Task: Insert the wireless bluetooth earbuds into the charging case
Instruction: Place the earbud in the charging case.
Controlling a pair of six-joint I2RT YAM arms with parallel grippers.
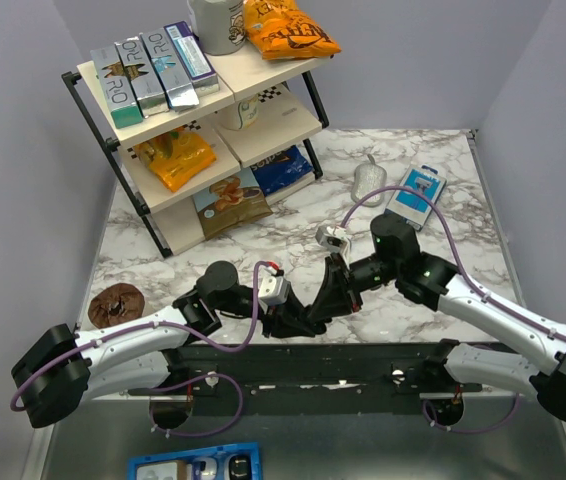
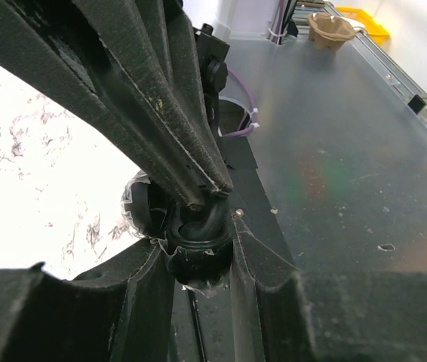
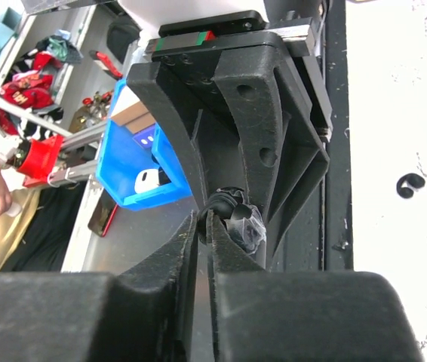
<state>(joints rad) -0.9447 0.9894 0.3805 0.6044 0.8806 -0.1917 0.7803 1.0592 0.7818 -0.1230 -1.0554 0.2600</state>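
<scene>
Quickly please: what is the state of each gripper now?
Left gripper: closed on the round black charging case.
Right gripper: almost shut, tips at the case; whether it holds anything cannot be told.

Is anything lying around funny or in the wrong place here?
Yes. A tiny black hook-shaped piece lies alone on the marble table, apart from the round black case that the left jaws hold. I cannot tell what it is.

Charging case (image 2: 198, 256) half-hidden (behind jaws)
</scene>
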